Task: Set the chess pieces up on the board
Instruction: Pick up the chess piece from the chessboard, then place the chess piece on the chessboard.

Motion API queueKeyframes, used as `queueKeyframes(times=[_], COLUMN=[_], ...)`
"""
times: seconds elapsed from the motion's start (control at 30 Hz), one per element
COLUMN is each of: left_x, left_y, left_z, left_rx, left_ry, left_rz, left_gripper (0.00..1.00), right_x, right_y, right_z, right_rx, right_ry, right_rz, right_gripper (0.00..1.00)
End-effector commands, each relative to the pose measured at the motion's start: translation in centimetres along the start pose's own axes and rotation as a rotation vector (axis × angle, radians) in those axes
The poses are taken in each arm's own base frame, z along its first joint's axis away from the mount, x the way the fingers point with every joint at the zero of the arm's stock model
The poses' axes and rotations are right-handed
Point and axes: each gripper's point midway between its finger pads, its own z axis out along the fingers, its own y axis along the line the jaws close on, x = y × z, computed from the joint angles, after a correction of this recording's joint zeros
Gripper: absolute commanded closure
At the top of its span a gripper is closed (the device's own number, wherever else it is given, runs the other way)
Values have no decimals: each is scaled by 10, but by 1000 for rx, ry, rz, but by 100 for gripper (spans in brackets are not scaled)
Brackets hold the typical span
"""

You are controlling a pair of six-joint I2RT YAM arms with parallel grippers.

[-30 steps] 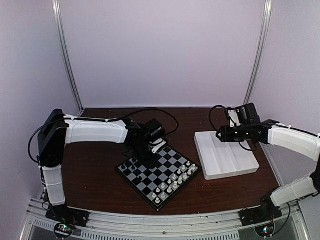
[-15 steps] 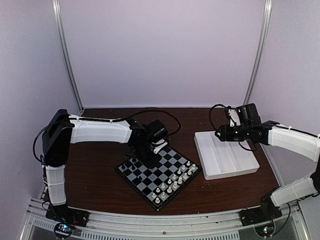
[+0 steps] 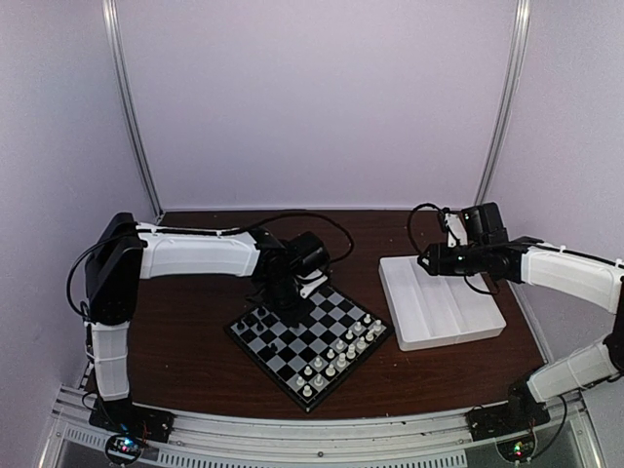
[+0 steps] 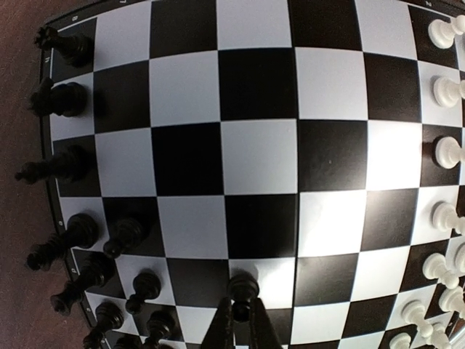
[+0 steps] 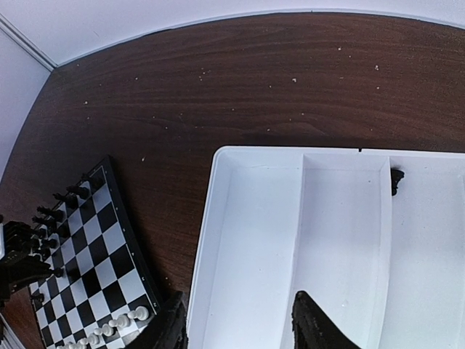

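My left gripper is shut on a black pawn and holds it upright just over the board, near the black side. Several black chess pieces stand along the board's left edge in the left wrist view. In the top view this gripper is over the far left corner of the board. My right gripper is open and empty above the white tray. One black piece lies at a far compartment edge of the tray.
White chessmen fill the board's other side, also seen in the top view. The tray sits right of the board on the brown table. Metal posts rise at the table's back corners.
The left arm has shifted slightly to the right over the board's far corner. The right gripper has barely moved above the tray.
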Motion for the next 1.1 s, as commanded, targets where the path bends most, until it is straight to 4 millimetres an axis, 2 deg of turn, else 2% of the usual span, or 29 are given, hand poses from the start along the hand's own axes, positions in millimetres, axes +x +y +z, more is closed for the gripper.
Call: queueKeyframes(times=[0.0, 0.27, 0.5, 0.9, 1.07], left_x=[-9, -35, -60, -68, -66], left_y=[1, 3, 12, 37, 40], left_z=[-7, -22, -19, -4, 3], left_rx=[-18, -16, -26, -83, -81], left_ry=[-8, -66, -86, -50, -36], left_rz=[19, 28, 47, 75, 81], left_gripper=[99, 100, 99, 99, 99], right_x=[2, 2, 2, 2, 1], right_y=[-5, -8, -10, -16, -16], right_z=[4, 3, 0, -9, -11], right_rx=[-2, -1, -1, 19, 21], right_ry=[-1, -5, -4, -17, -15], right_rz=[21, 27, 27, 26, 24], right_gripper=[51, 51, 51, 51, 51])
